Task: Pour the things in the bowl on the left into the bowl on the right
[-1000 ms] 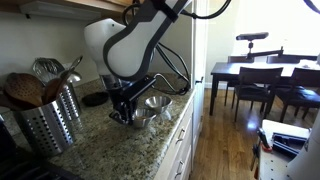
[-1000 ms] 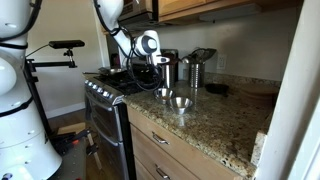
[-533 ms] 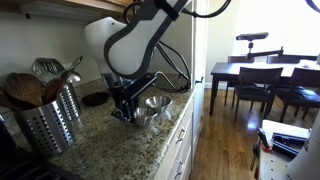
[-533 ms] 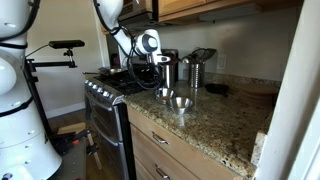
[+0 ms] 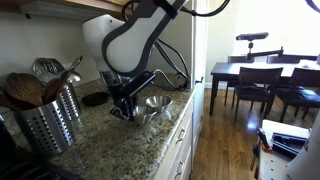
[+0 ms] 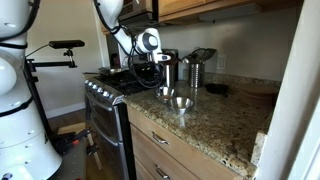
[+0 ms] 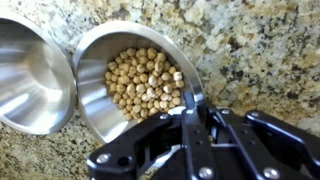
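On the counter [image 7: 250, 40], the filled bowl [image 7: 92, 95], with chickpeas [image 7: 140, 85] in it, sits just right of the empty bowl [image 7: 30, 75] in the wrist view. In exterior views, a utensil holder [image 5: 45, 122] stands near them, and a stove [image 6: 105, 90] adjoins the counter.

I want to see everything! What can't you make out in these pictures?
- Wrist view: the second bowl is cut off by the left edge.
- Wrist view: the gripper, shut on the full bowl, covers part of its rim.
- Exterior view: the nearer bowl is too small to show its inside.
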`<state>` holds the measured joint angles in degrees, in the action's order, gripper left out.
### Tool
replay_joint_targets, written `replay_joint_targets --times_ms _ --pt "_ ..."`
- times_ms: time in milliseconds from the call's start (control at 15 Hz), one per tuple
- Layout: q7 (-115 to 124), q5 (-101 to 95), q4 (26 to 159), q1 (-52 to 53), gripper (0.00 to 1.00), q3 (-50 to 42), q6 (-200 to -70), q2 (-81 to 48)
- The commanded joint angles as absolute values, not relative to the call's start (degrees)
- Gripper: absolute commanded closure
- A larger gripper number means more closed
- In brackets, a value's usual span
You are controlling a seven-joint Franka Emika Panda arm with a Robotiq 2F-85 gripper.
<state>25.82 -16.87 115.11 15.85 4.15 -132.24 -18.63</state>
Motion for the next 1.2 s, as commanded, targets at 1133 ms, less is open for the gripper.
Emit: replay_joint_targets --times_ms 1133 --pt "26.65 -18.12 114.77 16.40 0.92 3.17 -130.12 -15.83"
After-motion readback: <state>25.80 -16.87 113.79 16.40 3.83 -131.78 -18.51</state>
